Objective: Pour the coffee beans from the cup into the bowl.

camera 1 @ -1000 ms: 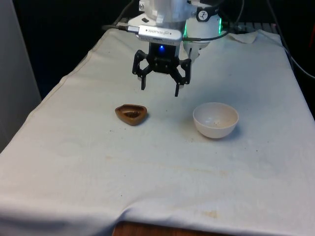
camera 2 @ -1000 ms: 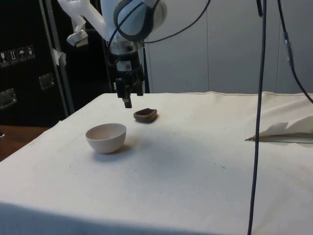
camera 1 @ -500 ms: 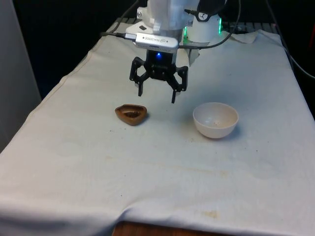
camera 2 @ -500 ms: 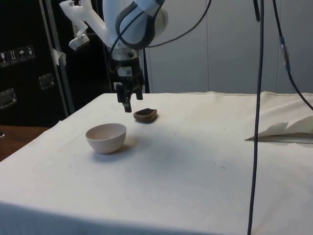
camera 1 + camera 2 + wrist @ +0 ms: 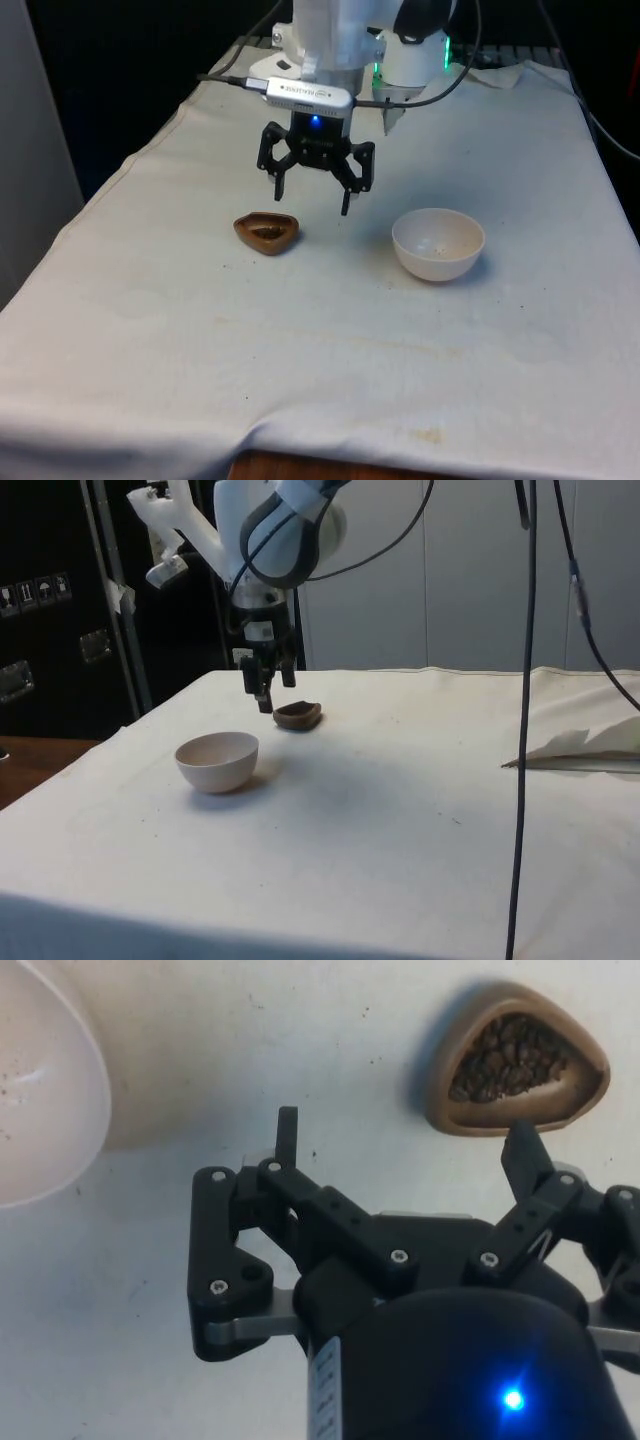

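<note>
The cup was a small, low brown vessel with a rounded-triangular rim, standing upright on the white cloth of the worktop toward the front view's left. In the wrist view its thick tan-brown wall enclosed a heap of dark coffee beans that sat below the rim. The bowl was a plain white round bowl, upright on the worktop toward the front view's right, well apart from the cup; a few dark specks showed on its inner surface. The gripper hung above the worktop, pointing downward, behind the gap between cup and bowl and nearer the cup. Its fingers were spread wide apart and held nothing; neither touched the cup. In the side view the gripper was poised just beside the cup, with the bowl nearer the camera. A few small dark specks lay scattered on the cloth around the two vessels. A fold of the white cloth stood raised at the side view's right edge.
</note>
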Robot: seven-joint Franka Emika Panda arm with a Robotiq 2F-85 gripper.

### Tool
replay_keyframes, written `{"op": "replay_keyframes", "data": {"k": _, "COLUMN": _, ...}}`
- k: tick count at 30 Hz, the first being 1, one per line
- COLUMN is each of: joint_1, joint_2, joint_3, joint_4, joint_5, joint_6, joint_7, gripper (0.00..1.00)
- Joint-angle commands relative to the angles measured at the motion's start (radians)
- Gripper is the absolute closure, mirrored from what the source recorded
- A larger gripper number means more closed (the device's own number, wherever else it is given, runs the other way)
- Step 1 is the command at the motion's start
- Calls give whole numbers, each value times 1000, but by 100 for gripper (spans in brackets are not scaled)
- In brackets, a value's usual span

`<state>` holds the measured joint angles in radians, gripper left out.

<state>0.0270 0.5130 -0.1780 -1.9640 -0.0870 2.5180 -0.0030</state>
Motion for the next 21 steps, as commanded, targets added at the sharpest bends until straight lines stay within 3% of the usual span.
{"op": "replay_keyframes", "data": {"k": 1, "joint_1": 1, "joint_2": 7, "joint_3": -4, "joint_4": 3, "joint_5": -5, "joint_6": 11, "joint_7": 2, "gripper": 0}}
{"op": "replay_keyframes", "data": {"k": 7, "joint_1": 0, "joint_2": 14, "joint_3": -4, "joint_4": 1, "joint_5": 0, "joint_6": 16, "joint_7": 0, "gripper": 0}}
{"op": "replay_keyframes", "data": {"k": 14, "joint_1": 6, "joint_2": 28, "joint_3": -17, "joint_4": -18, "joint_5": -9, "joint_6": 75, "joint_7": 17, "gripper": 0}}
{"op": "replay_keyframes", "data": {"k": 15, "joint_1": 0, "joint_2": 28, "joint_3": -9, "joint_4": -17, "joint_5": 0, "joint_6": 65, "joint_7": 7, "gripper": 0}}
{"op": "replay_keyframes", "data": {"k": 16, "joint_1": 7, "joint_2": 28, "joint_3": -19, "joint_4": -25, "joint_5": -11, "joint_6": 88, "joint_7": 20, "gripper": 0}}
{"op": "replay_keyframes", "data": {"k": 21, "joint_1": 9, "joint_2": 29, "joint_3": -26, "joint_4": -41, "joint_5": -14, "joint_6": 116, "joint_7": 23, "gripper": 0}}
